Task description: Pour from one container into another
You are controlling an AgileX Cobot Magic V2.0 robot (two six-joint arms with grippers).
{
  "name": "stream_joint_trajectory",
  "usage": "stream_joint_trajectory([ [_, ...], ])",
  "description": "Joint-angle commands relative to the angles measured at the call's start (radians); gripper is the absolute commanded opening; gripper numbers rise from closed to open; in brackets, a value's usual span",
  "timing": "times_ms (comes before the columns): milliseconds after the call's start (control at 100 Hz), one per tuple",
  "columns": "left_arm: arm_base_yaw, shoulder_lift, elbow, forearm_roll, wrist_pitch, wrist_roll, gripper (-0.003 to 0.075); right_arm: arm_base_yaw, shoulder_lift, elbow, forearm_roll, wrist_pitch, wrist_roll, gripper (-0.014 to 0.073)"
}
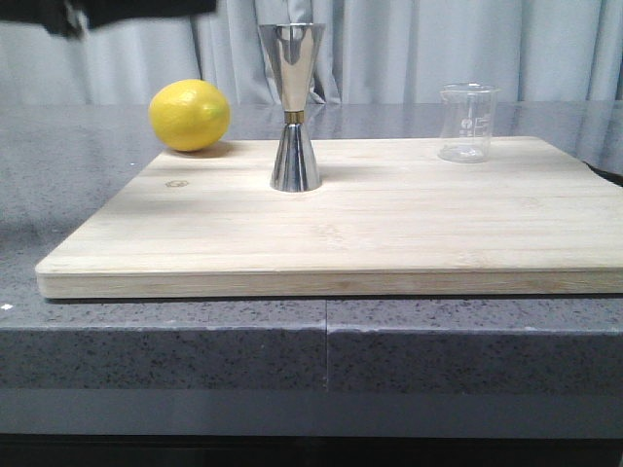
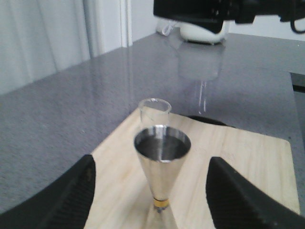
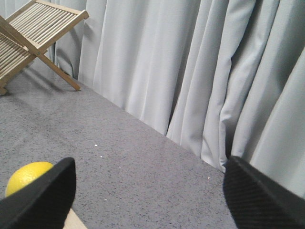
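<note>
The clear glass beaker [image 1: 467, 122] stands upright near the back right of the wooden board [image 1: 341, 233]. The steel jigger [image 1: 295, 107] with a gold band at its waist stands upright at the board's back middle. In the left wrist view the jigger [image 2: 163, 164] is centred between the fingers of my left gripper [image 2: 151, 164], which is open and well clear of it on both sides; the beaker [image 2: 154, 110] shows just behind it. My right gripper [image 3: 150, 176] is open and empty, hanging over the grey counter and facing the curtain, away from both vessels.
A yellow lemon [image 1: 190, 115] lies at the board's back left corner, also seen as the lemon [image 3: 26, 175] beside the right gripper's finger. A wooden rack [image 3: 33, 33] stands by the curtain. A dark arm part [image 1: 97, 12] hangs at the front view's upper left.
</note>
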Motion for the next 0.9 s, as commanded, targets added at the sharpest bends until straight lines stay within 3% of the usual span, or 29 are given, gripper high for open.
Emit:
stream_joint_trajectory([
  [0, 0.074, -0.093, -0.027, -0.154, -0.059, -0.018, 0.0461, -0.022, -0.048, -0.032, 0.053, 0.007, 0.001, 0.0566],
  [170, 0.243, -0.189, -0.029, -0.505, 0.083, 0.008, 0.0461, -0.060, -0.103, -0.035, 0.107, 0.228, 0.001, 0.0566],
  [230, 0.304, -0.212, -0.048, -0.557, 0.136, 0.044, 0.0461, -0.079, -0.132, -0.039, 0.107, 0.320, 0.001, 0.0566],
  [320, 0.360, -0.240, -0.103, -0.605, 0.318, 0.044, 0.0461, -0.100, -0.178, -0.053, 0.103, 0.440, -0.001, 0.0566],
  [490, 0.385, -0.275, -0.238, -0.525, 0.667, 0.078, 0.0461, -0.110, -0.278, -0.055, 0.048, 0.555, -0.008, 0.0566],
  [650, 0.360, -0.352, -0.272, -0.463, 0.717, 0.065, 0.0461, -0.110, -0.372, -0.055, 0.013, 0.593, -0.008, 0.0566],
  [890, 0.227, -0.549, -0.199, -0.412, 0.932, 0.065, 0.0461, -0.110, -0.548, 0.039, 0.013, 0.615, -0.008, 0.0566],
])
